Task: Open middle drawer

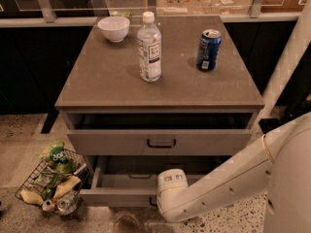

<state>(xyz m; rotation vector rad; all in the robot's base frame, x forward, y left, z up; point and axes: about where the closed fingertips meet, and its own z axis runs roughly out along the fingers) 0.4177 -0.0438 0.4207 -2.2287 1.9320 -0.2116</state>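
Gripper [154, 201] @ middle drawer [114, 197] front; 1 bottle [149, 52], 1 can [209, 50], 1 bowl [113, 28].

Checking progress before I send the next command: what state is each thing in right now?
middle drawer: pulled well out.
top drawer: slightly open.
gripper: at the middle drawer's front, mostly hidden by the arm.
water bottle: upright, capped.
can: upright.
bowl: upright, looks empty.
wire basket: on the floor, full of trash.

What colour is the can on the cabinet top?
Blue, silver-lidded can, clearest in camera view; the gripper sits low at the middle drawer front.
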